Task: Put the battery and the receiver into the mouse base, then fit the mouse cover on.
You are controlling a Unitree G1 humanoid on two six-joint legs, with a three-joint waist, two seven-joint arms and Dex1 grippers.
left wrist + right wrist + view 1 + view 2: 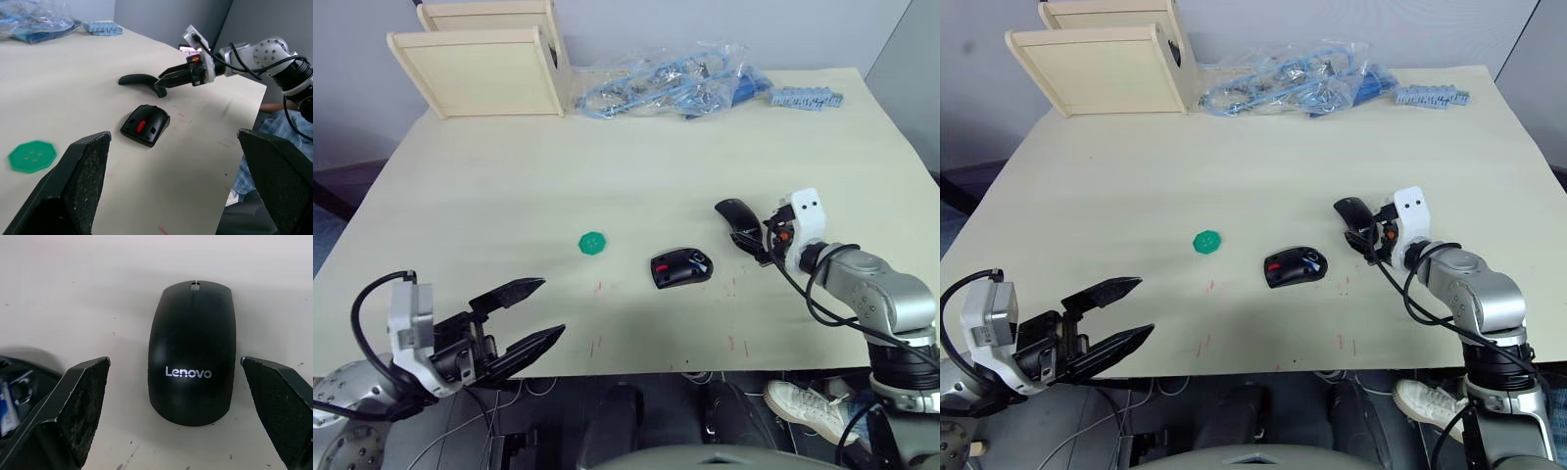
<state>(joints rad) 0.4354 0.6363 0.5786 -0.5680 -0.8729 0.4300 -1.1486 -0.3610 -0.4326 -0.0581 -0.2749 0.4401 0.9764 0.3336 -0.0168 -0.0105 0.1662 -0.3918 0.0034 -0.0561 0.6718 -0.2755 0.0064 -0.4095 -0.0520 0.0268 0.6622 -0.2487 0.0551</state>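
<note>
Table (509,186): pale wood, carries everything. Far left corner: two flat wooden boxes (480,69) standing on edge, one behind the other. Far edge, middle: clear plastic bag (666,83) of blue cables, with a blue strip (806,97) just beside it toward the far right corner.

Left gripper (524,318) hovers at the near edge, left side, fingers wide apart, holding nothing. Right gripper (756,238) sits low over the right part of the table, reaching at the cover (736,216); right wrist view shows its fingers (83,401) spread wide to either side of the cover, not touching it.

Cover: glossy black shell, lying on the table right of centre, pale "Lenovo" mark (188,373) on top. Base (681,266): black, red part showing inside, just beside the cover toward the near edge, apart from it. Battery (7,409): blue sliver seen inside the base in the right wrist view. Green disc (593,243) flat on the table, left of the base, well apart. Receiver can't be made out.
</note>
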